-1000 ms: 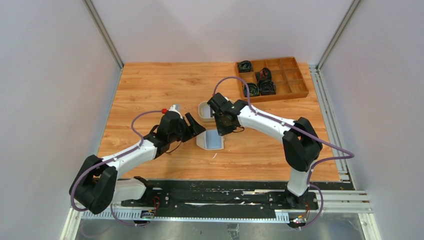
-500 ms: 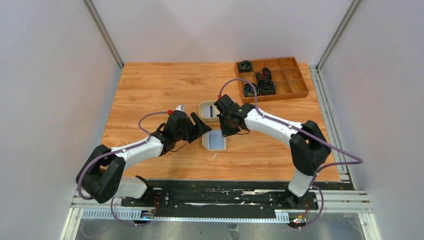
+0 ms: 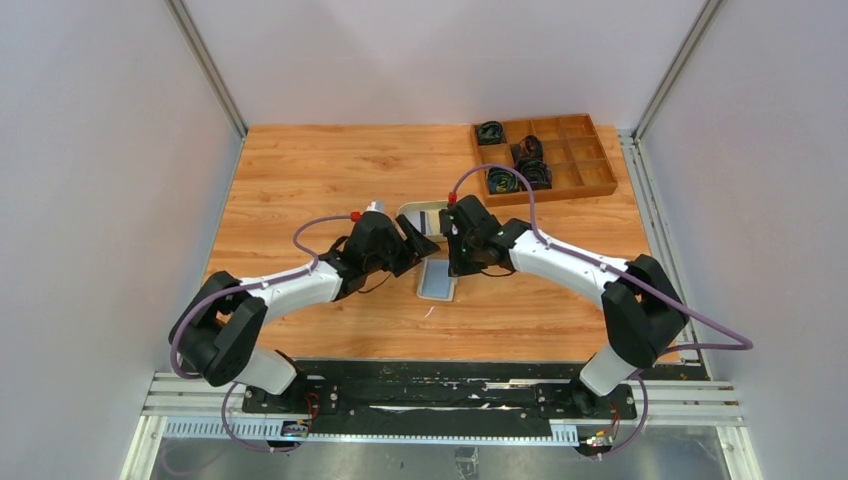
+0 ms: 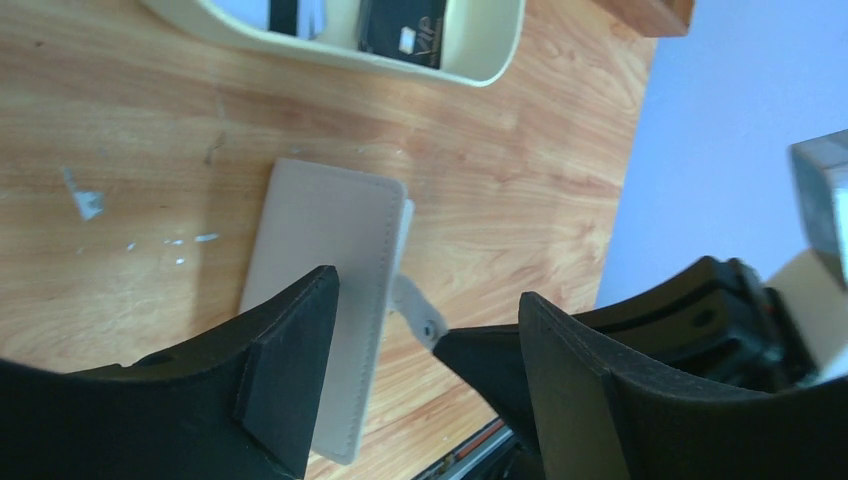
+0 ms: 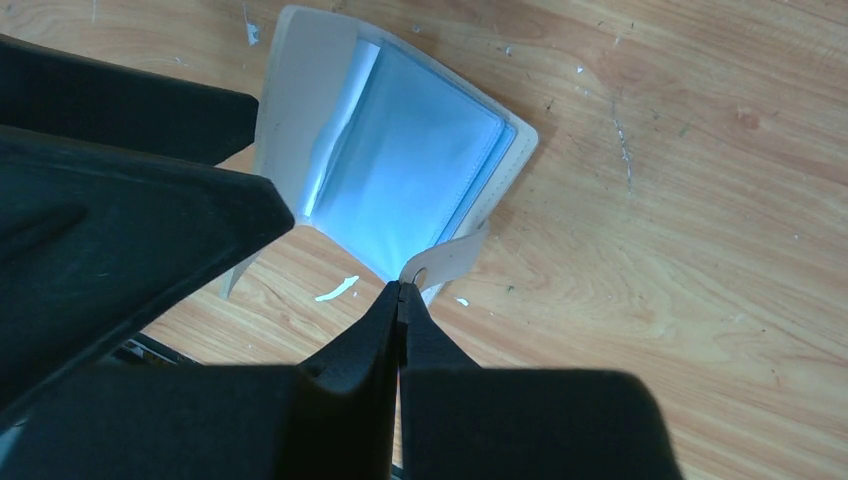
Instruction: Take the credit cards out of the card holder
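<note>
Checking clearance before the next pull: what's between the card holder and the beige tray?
Just bare tabletop between the card holder and the tray, clearest in the left wrist view.

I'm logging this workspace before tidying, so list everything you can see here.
Cream-beige bifold card holder: one, pale blue inside, open, table centre.
Thin flat credit cards: at least two, one black, one white with black stripe, in tray.
Oval beige tray: one, beyond holder.
Brown wooden compartment box: one, far right corner.
Black coiled items: several, in box.
Wood-grain table: one, light brown.
Left gripper: black, open, beside holder.
Right gripper: black, shut on holder's snap tab.
</note>
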